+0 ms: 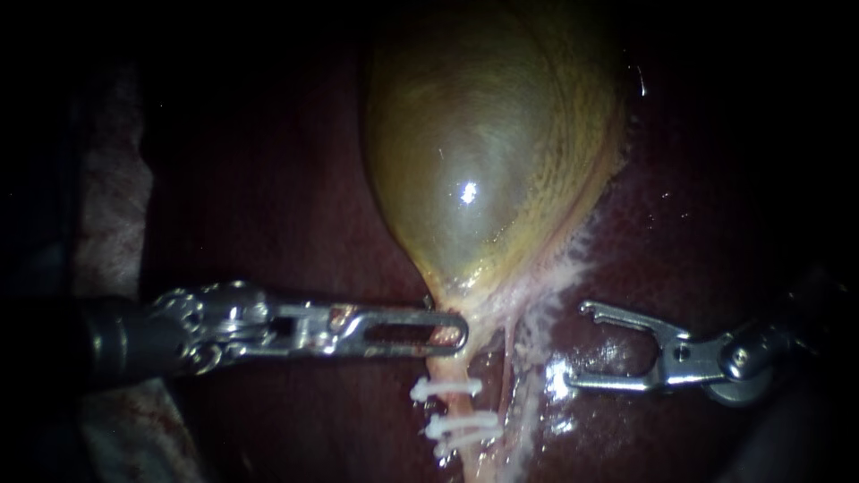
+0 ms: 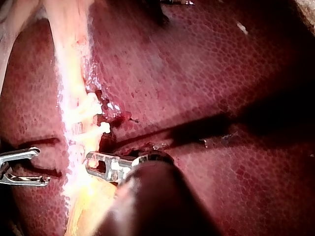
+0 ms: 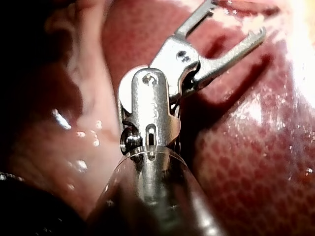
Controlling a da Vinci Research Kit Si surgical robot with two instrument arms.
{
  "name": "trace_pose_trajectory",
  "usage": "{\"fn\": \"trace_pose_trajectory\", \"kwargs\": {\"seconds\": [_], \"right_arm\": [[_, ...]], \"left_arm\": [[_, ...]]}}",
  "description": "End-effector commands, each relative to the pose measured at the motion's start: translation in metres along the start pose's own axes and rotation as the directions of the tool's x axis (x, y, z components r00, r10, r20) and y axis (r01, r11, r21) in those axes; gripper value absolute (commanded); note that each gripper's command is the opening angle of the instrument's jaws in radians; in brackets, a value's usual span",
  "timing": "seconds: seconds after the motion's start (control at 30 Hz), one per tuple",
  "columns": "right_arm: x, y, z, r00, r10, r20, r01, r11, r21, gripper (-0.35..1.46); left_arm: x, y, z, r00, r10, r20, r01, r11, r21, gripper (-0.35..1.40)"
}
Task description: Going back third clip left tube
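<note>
The yellow-green gallbladder [image 1: 488, 152] lies on the dark red liver [image 1: 268, 179]. It narrows to the pale left tube [image 1: 445, 362], which white clips [image 1: 445, 388] cross one below the other [image 1: 461, 423]. My left instrument [image 1: 452, 333] reaches in level, its slotted jaws shut on the gallbladder's neck just above the upper clip. My right instrument [image 1: 577, 347] stands to the right of the tubes, apart from them, with its jaws wide open and empty. The left wrist view shows the left instrument [image 2: 94, 164] at the tube below the clips [image 2: 93, 105]. The right wrist view shows the right instrument [image 3: 236, 17] open over the liver.
A thinner pale strand [image 1: 510, 358] runs to the right of the clipped tube, with whitish frayed tissue [image 1: 559, 268] along the gallbladder's edge. Pale gauze-like material [image 1: 112, 215] lies at the far left. Wet liver [image 3: 256, 147] lies under the right instrument.
</note>
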Motion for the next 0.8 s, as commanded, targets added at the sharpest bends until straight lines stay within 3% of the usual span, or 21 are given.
{"fn": "trace_pose_trajectory", "kwargs": {"seconds": [0.03, 0.5, 0.8], "right_arm": [[0.0001, -0.0001, -0.0001, 1.0, 0.001, 0.0, -0.001, 1.0, 0.0, 0.6], [0.0, -0.0003, 0.0, 1.0, 0.001, -0.001, -0.001, 1.0, -0.001, 0.6], [-0.0001, -0.0004, 0.0, 1.0, 0.0, -0.001, 0.0, 1.0, -0.001, 0.6]], "left_arm": [[0.0, -0.0001, 0.0001, 1.0, 0.001, -0.001, -0.001, 1.0, 0.0, -0.35], [0.0001, -0.0016, 0.0043, 0.9998, 0.009, -0.02, -0.009, 1.0, 0.01, -0.35], [0.0008, -0.0013, 0.0063, 0.9997, 0.006, -0.024, -0.006, 1.0, 0.012, -0.35]]}}
